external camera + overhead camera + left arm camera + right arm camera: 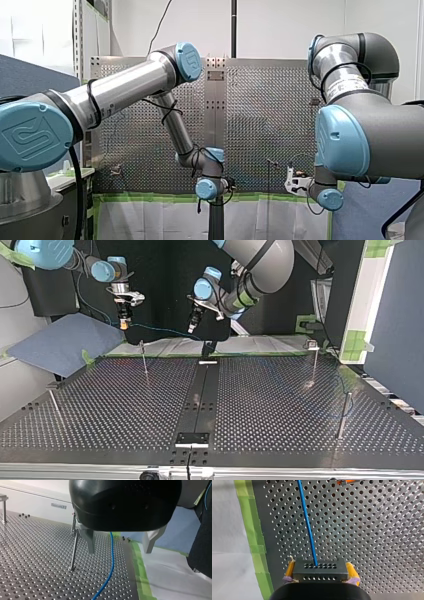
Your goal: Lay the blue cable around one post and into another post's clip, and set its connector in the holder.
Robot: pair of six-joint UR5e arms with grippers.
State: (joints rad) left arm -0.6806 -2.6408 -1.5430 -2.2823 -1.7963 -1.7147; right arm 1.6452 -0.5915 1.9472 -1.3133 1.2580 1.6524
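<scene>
Two grippers: right gripper (pixel 123 324) at 9 o'clock of left gripper (pixel 192 329) (top view).
Right fingers (pixel 290 570): clenched on connector (pixel 322 572).
Left fingers (pixel 90 541): spread apart, released.
Blue cable (pixel 111 562): leaves connector, passes between left fingers over counter (pixel 37 555), post (pixel 74 547) beside.

Blue cable (pixel 111 555) — runs off the left wrist view's edge.

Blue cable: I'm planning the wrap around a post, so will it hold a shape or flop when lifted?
Probably floppy: the blue cable curves gently where it passes my left gripper. Likely light: it looks slim beside the connector. Its end should follow firmly, since my right gripper clamps the connector.
</scene>
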